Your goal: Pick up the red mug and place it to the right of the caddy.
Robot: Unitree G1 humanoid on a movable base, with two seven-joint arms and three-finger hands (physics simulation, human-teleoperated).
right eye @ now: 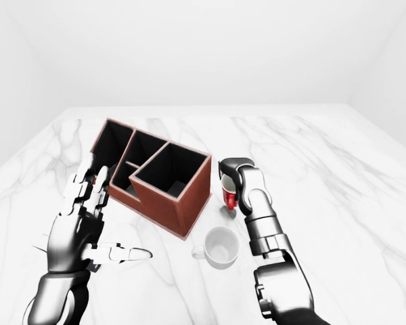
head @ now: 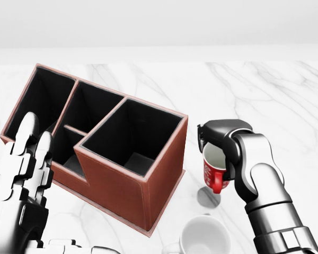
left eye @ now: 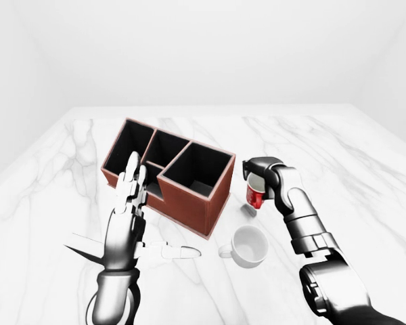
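The right robot hand (head: 218,138) is clenched around the red mug (head: 212,172), gripping it at the rim from above. The mug hangs below the robot hand with its opening facing up and slightly toward the camera, so its long axis is close to vertical. Its handle points toward the bottom of the head view.

Landmark: the caddy (head: 103,143), a brown box with several dark compartments, standing on the white marble counter (head: 265,90).

- The red mug is just beside the right wall of the caddy, apart from it, with a narrow strip of counter between them.
- A dark shadow lies on the counter directly under the mug; judging by the gap between the two, the mug is held just above the surface, not resting on it.
- A white mug (head: 204,237) stands on the counter below the caddy's right corner in the head view, near the red mug but clear of it.

The left robot hand (left eye: 130,210) is released, fingers extended and spread, on the caddy's left side, touching nothing. It is farther from the mug than the right robot hand.

Judgement: the mug is already on the correct side of the caddy. The remaining move is a short straight descent, then release. Risk: drift toward the white mug or the caddy wall.
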